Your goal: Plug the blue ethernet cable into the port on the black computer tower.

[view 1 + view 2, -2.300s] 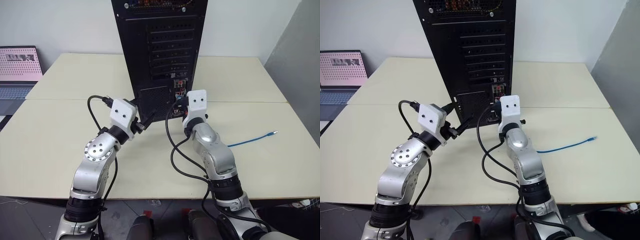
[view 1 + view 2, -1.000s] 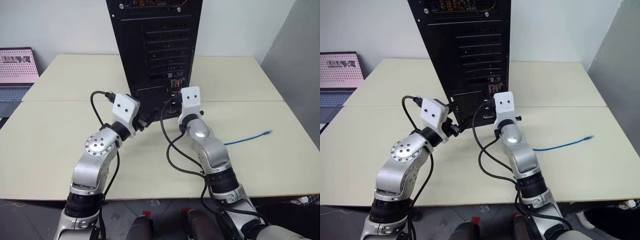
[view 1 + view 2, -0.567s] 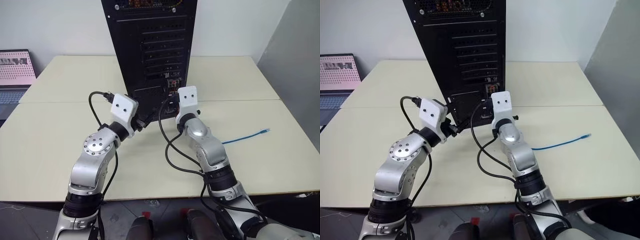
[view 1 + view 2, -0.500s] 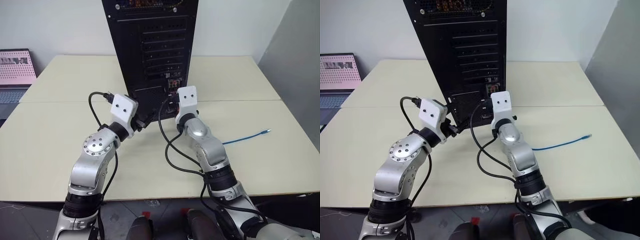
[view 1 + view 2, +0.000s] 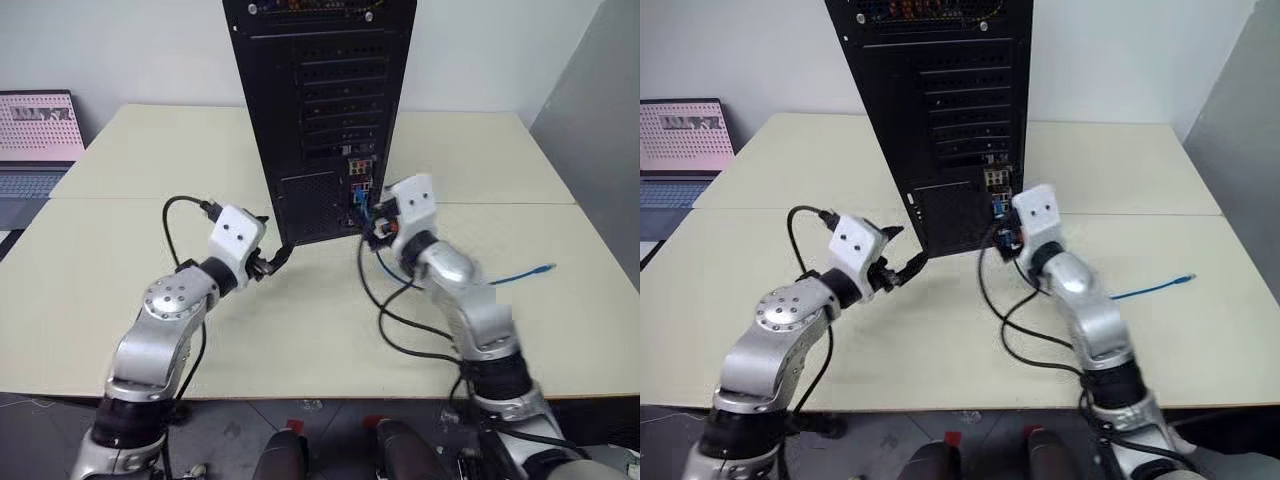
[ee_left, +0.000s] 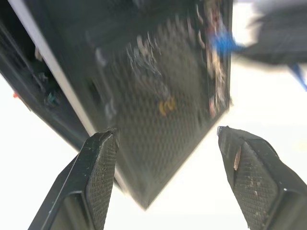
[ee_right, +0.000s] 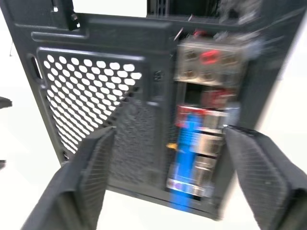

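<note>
Right gripper point(image 7: 168, 177) has just let go: a second ago it was pinched shut against the connector strip, and now its jaws stand wide apart and empty, drawn slightly back from the black computer tower point(image 5: 320, 110). Between those jaws, in the right wrist view, the blue ethernet cable point(image 7: 186, 158) runs up into the port point(image 7: 199, 117) and hangs there unsupported, which I read as the plug being seated and the task essentially done. Near the tower the cable's long axis runs straight out from the rear panel toward the robot. It then trails rightward across the table point(image 5: 120, 250), its free plug point(image 5: 546, 268) pointing away to the right, well apart from the tower. Left gripper point(image 6: 168, 177) is also spread and empty, hovering near the tower's lower left corner.
</note>
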`<state>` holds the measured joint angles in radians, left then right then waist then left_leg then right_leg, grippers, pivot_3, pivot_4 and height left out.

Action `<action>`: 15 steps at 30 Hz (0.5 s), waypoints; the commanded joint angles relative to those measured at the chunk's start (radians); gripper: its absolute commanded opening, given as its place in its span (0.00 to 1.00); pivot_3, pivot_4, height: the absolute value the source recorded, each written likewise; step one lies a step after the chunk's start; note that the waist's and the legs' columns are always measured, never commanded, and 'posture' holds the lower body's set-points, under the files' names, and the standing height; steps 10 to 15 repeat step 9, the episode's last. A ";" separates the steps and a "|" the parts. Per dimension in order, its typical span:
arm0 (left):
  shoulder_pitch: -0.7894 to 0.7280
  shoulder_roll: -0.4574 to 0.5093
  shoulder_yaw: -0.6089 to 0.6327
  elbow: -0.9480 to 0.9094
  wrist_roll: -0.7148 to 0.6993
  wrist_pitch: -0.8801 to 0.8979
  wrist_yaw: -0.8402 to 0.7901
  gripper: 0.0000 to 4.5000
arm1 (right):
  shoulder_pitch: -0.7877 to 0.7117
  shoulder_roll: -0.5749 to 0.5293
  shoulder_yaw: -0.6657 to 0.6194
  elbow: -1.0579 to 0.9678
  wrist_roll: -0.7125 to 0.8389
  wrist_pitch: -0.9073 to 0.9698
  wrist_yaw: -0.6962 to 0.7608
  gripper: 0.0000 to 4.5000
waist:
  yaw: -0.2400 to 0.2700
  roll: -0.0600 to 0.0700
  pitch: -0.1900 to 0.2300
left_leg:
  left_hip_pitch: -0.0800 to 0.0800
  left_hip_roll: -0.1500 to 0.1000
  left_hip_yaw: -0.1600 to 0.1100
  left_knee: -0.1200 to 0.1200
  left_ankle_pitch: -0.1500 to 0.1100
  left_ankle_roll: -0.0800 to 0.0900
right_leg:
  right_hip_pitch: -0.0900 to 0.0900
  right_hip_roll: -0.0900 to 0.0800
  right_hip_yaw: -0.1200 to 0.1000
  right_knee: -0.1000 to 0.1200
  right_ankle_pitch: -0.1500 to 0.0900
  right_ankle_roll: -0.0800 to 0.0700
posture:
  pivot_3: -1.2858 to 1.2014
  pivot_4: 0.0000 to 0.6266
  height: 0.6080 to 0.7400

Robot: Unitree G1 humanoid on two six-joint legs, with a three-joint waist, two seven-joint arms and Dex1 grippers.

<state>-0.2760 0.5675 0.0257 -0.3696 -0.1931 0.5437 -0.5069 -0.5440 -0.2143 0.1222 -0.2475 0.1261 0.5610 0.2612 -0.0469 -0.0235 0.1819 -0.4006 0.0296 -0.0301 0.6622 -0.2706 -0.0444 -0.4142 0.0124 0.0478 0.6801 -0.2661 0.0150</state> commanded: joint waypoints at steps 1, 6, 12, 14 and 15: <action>0.008 0.047 0.062 -0.040 -0.050 -0.001 -0.065 0.76 | 0.025 -0.106 -0.082 -0.090 0.115 -0.020 0.183 0.99 | 0.002 0.000 0.000 | 0.000 0.000 0.000 0.000 0.000 0.000 | 0.000 0.000 0.000 0.000 0.000 0.000 | 0.52 0.24 1.00; 0.022 0.117 0.107 -0.027 -0.083 -0.005 -0.138 0.76 | 0.067 -0.283 -0.197 -0.088 0.274 -0.014 0.422 0.99 | 0.006 0.000 0.000 | 0.001 -0.001 0.000 -0.001 0.000 0.000 | 0.000 0.003 -0.001 0.000 0.000 -0.001 | 0.52 0.24 1.00; 0.023 0.137 0.132 -0.023 -0.120 -0.010 -0.176 0.76 | 0.064 -0.320 -0.217 -0.079 0.320 -0.005 0.470 0.99 | 0.005 0.000 0.001 | 0.001 0.000 0.001 0.000 0.000 0.000 | 0.000 0.003 0.000 0.000 -0.001 -0.001 | 0.52 0.24 1.00; 0.023 0.137 0.132 -0.023 -0.120 -0.010 -0.176 0.76 | 0.064 -0.320 -0.217 -0.079 0.320 -0.005 0.470 0.99 | 0.005 0.000 0.001 | 0.001 0.000 0.001 0.000 0.000 0.000 | 0.000 0.003 0.000 0.000 -0.001 -0.001 | 0.52 0.24 1.00; 0.023 0.137 0.132 -0.023 -0.120 -0.010 -0.176 0.76 | 0.064 -0.320 -0.217 -0.079 0.320 -0.005 0.470 0.99 | 0.005 0.000 0.001 | 0.001 0.000 0.001 0.000 0.000 0.000 | 0.000 0.003 0.000 0.000 -0.001 -0.001 | 0.52 0.24 1.00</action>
